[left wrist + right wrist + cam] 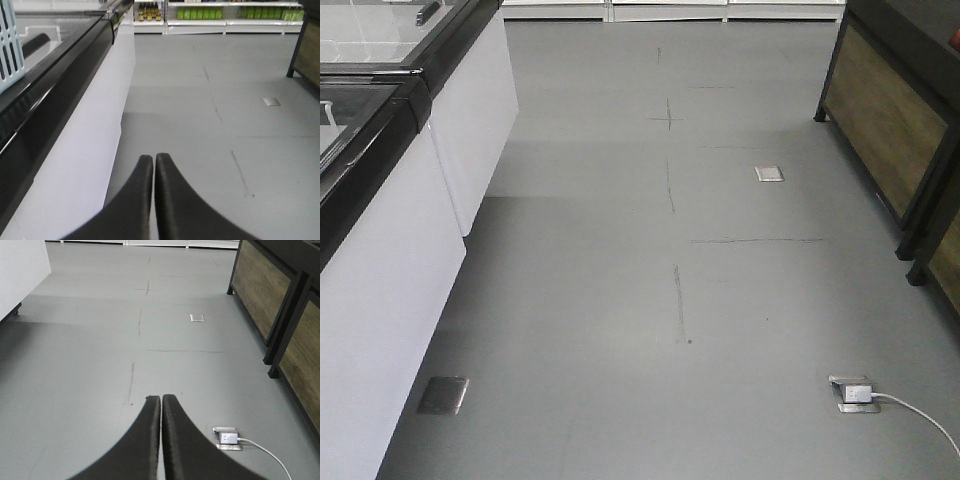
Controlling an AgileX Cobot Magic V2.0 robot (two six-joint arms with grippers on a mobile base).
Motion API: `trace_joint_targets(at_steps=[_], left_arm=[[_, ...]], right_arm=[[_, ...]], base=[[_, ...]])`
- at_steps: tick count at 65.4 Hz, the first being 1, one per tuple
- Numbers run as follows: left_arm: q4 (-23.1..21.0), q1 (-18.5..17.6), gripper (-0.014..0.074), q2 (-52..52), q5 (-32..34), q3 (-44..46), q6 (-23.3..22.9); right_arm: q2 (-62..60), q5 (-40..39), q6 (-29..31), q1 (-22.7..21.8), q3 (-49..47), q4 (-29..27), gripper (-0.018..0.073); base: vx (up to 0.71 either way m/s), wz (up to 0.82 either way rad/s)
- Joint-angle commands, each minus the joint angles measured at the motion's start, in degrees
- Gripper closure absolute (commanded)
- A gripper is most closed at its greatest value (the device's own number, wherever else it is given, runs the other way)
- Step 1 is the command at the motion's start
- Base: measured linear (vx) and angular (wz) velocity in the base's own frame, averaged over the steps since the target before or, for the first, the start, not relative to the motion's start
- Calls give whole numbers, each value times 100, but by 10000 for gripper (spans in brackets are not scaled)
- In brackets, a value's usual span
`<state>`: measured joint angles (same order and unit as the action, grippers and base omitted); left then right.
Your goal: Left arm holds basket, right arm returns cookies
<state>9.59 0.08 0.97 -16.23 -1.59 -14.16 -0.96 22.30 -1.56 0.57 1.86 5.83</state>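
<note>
Grey shop floor [620, 300] lies ahead, my left gripper [153, 161] and right gripper [161, 401] both closed and empty, basket [10, 45] atop the freezer [60, 90], cookies nowhere visible, so I judge nothing's begun: left must reach that basket first.

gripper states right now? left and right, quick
Left gripper: closed, fingers together, holding nothing.
Right gripper: closed, fingers together, holding nothing.

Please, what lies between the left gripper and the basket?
Left wrist view: only the freezer, black rim and white side, separates left gripper from basket.
</note>
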Motion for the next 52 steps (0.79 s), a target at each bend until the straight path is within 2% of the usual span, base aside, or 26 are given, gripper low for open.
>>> trace_joint_targets(at_steps=[1,18,33,41,52], left_arm=[[26,8,603,40,802,138,-15],[16,8,603,40,1271,138,-15],[-4,8,603,34,2708,255,-69],[-38,8,603,-27,2441,717,-77],[-38,8,603,-631,1475,1651,-71]], right_arm=[[-33,-421,57,8,-25,38,562],[-33,-421,57,8,-25,38,562],[-33,-421,57,8,-25,38,562],[-33,-421,57,8,-25,38,562],[-33,-421,57,8,-25,38,562]], base=[[0,0],[0,0],[0,0],[0,0],[0,0]])
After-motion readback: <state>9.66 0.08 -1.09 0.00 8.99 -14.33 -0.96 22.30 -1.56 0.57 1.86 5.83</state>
